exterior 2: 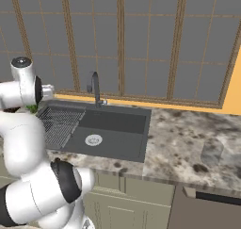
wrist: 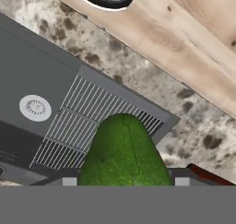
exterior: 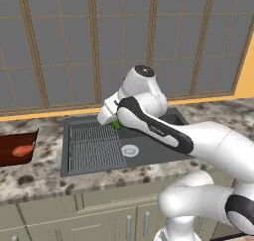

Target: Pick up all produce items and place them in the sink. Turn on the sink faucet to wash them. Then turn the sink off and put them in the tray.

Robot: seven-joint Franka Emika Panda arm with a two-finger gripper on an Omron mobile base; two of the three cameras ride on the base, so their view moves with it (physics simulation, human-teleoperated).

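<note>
My gripper (exterior: 114,120) is shut on the rounded green produce item (exterior: 116,124), holding it in the air over the back edge of the sink's wire rack (exterior: 94,147). The hand view has the green piece (wrist: 124,151) between the fingertips, with the rack (wrist: 92,121) and white drain (wrist: 35,107) below it. The orange-red carrot-like produce item (exterior: 22,150) lies in the reddish-brown tray (exterior: 10,158) on the counter left of the sink (exterior: 151,146). The slim dark faucet (exterior 2: 95,89) stands behind the sink (exterior 2: 117,122). My arm hides the faucet in the left base view.
Speckled stone counter (exterior 2: 188,138) runs on both sides of the basin. A wall of windows with wooden frames (exterior: 94,46) rises behind it. A faint glassy object (exterior 2: 214,152) sits on the counter far right. Cabinet doors (exterior: 99,220) lie below the front edge.
</note>
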